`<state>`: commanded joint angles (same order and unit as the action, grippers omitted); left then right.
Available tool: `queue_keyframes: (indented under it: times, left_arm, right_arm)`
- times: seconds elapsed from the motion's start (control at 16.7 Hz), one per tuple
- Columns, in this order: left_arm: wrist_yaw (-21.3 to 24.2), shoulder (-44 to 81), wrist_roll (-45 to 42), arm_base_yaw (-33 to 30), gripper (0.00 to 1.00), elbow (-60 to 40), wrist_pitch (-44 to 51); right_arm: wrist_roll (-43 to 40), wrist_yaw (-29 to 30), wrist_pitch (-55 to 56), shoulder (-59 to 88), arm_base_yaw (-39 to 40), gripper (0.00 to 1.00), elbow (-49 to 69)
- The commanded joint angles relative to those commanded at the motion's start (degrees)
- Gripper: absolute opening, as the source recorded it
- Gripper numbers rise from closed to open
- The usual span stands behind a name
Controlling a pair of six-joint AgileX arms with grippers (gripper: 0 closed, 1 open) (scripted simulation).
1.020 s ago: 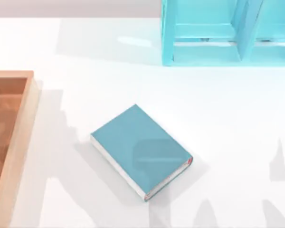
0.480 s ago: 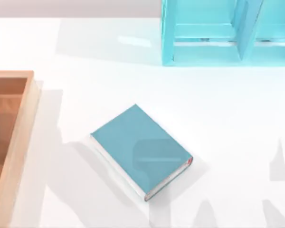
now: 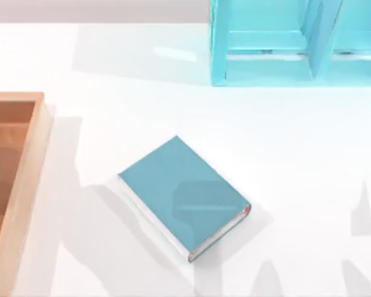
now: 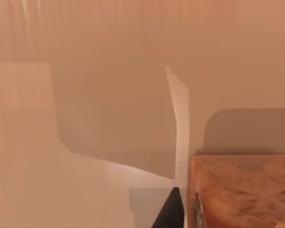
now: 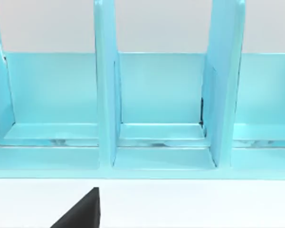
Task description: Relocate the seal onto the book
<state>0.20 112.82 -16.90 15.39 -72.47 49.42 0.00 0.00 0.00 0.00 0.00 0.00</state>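
The teal-blue book (image 3: 182, 195) lies flat and askew in the middle of the table, white page edges toward the front and a red-orange trim at its right corner. The left wrist view looks onto a wooden surface, where the seal (image 4: 242, 192) stands as a red-orange mottled block with a yellowish mark on its near edge. A dark part of my left gripper (image 4: 170, 213) sits right beside the seal, with a narrow gap between them. A dark part of my right gripper (image 5: 80, 211) hovers over the white table, facing the shelf.
A wooden tray (image 3: 31, 173) with raised walls takes up the left edge of the table. A light-blue shelf unit (image 3: 266, 68), (image 5: 107, 95) with upright dividers stands at the back right. White tabletop surrounds the book.
A shadow band has spread across the tray floor. Half a second ago a dark sliver showed at the tray's left edge; it has nearly gone. The book has not moved.
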Motion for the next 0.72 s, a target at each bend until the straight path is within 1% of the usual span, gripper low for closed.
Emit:
queue_keyframes:
  times: [0.24,0.3,0.72]
  left_arm:
    - [0.0,0.0,0.0,0.0,0.02,0.0,0.0]
    - [0.0,0.0,0.0,0.0,0.0,0.0,0.0]
    - [0.0,0.0,0.0,0.0,0.0,0.0,0.0]
  right_arm:
    - [0.0,0.0,0.0,0.0,0.0,1.0,0.0]
    - [0.0,0.0,0.0,0.0,0.0,1.0,0.0]
    - [0.0,0.0,0.0,0.0,0.0,1.0,0.0]
